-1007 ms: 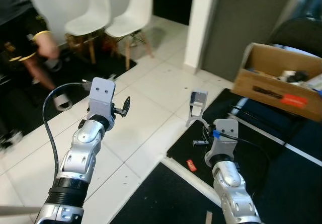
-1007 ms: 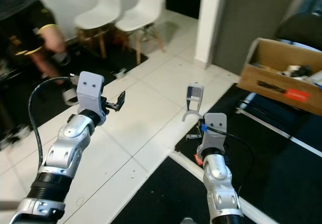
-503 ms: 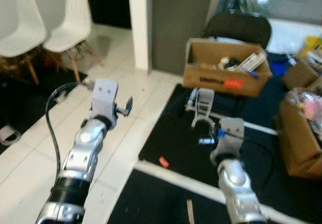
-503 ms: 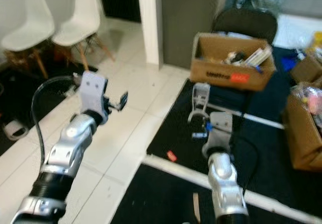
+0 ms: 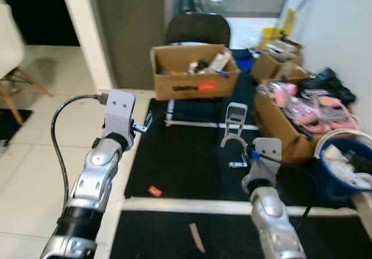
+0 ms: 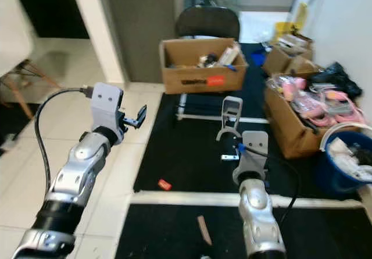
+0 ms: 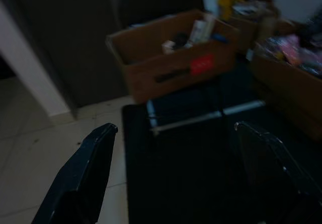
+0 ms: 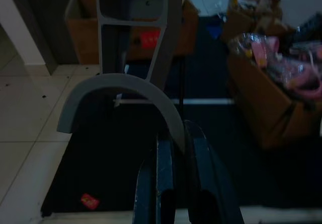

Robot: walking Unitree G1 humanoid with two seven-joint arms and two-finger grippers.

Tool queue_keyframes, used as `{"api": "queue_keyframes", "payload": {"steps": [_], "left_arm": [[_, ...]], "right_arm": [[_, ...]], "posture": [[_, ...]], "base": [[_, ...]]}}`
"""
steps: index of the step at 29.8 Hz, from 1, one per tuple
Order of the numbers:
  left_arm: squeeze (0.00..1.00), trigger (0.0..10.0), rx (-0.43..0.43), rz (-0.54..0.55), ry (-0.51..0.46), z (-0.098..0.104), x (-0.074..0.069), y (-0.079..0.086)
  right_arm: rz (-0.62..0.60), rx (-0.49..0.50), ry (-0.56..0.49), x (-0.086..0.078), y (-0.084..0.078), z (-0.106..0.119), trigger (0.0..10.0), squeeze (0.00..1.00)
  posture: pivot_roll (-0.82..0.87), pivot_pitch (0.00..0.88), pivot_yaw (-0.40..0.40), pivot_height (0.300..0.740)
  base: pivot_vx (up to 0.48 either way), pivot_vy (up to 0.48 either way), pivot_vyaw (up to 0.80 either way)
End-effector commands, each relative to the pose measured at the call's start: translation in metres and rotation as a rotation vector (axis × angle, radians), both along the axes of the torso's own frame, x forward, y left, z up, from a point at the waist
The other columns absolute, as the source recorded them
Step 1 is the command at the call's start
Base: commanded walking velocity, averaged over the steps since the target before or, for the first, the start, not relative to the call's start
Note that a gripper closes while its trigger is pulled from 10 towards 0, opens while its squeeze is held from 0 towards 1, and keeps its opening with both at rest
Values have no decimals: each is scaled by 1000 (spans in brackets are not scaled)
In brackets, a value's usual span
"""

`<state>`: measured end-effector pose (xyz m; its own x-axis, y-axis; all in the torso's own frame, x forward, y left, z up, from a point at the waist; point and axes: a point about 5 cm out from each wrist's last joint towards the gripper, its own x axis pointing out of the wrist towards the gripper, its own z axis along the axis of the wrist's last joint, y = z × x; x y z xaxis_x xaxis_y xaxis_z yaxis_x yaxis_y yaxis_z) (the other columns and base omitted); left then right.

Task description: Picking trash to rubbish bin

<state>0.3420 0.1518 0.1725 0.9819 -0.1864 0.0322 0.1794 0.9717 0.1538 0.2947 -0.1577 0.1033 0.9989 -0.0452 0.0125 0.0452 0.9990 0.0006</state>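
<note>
My right gripper is shut on a grey plastic bracket with an arched foot, held upright above the black mat. My left gripper is raised on the left, over the mat's edge, its fingers open and holding nothing. A small red scrap lies on the mat near the white strip of floor. A tan strip lies on the nearer mat. A blue bin holding white rubbish stands at the far right.
An open cardboard box full of odds and ends rests in front of a black chair. More cardboard boxes with pink items stand on the right. White tiles lie to the left, and a white pillar stands at the back left.
The camera has swung right: one white chair and the person have left the picture, and the boxes and blue bin have come in. Both grippers keep their poses.
</note>
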Motion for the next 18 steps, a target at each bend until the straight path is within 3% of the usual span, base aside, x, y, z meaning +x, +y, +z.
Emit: {"api": "queue_keyframes", "payload": {"steps": [1, 13, 18], "left_arm": [[0, 10000, 16, 11, 17, -5, -1, 3], [0, 10000, -62, 50, 40, -7, -1, 8], [0, 10000, -68, 81, 45, -10, -1, 13]], "right_arm": [[-5, 2, 15, -1, -1, -2, 10000, 0], [-8, -1, 10, -1, -4, -1, 10000, 0], [-4, -9, 35, 0, -4, -5, 10000, 0]], "posture": [[-17, 120, 73, 740], [-18, 122, 67, 740], [-15, 124, 63, 740]], "base": [[0, 0, -800], [0, 0, -800], [0, 0, 0]]}}
